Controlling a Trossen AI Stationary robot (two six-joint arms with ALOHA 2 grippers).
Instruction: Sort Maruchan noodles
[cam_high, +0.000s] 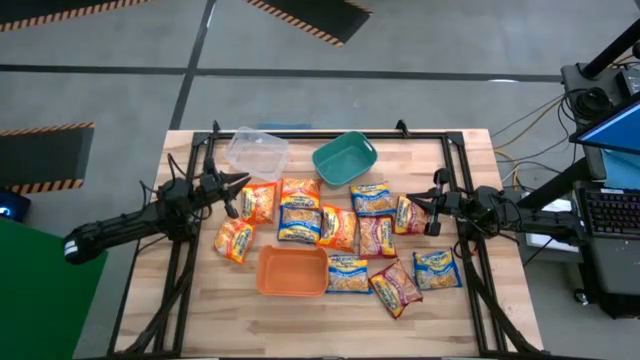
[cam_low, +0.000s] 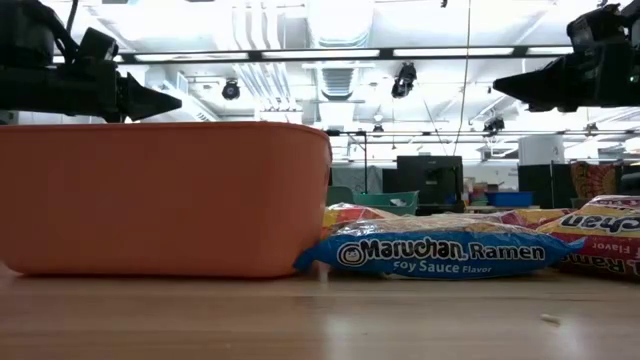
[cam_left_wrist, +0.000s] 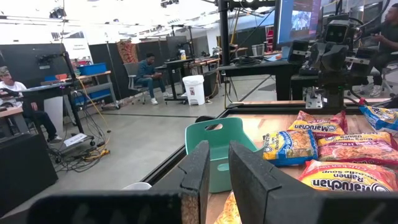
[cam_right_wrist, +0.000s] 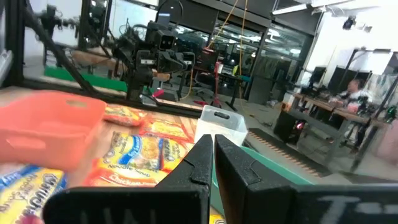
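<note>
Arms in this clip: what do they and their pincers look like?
Both arms are dark, nearly black, with jointed segments and thin black cables along them. The left pincer and right pincer each end in two slim black fingers tapering to a point. Close up, the left arm's fingers are flat, matte black wedges with a rough, foam-like texture. No markings are readable.

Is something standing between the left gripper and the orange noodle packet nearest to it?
Nothing visible does. The left gripper hovers above the table right beside the orange noodle packet, with no tub or other packet between them. The clear tub sits off to the side.
</note>
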